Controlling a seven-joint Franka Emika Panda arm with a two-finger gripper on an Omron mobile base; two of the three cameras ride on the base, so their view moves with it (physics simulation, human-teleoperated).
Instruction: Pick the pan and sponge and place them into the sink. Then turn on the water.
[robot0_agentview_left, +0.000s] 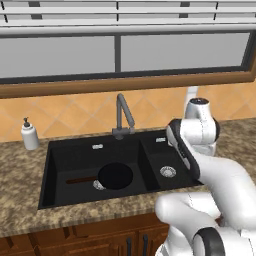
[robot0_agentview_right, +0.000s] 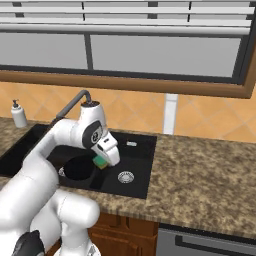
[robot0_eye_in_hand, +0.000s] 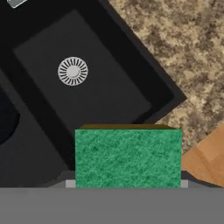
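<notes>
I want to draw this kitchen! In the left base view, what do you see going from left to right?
Soap dispenser → pan lying in the sink → faucet → small basin's drain → robot arm.

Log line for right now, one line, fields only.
pan: in sink's larger basin | sponge: held in gripper, above smaller basin | faucet: no water visible | next: bring sponge to pan
</notes>
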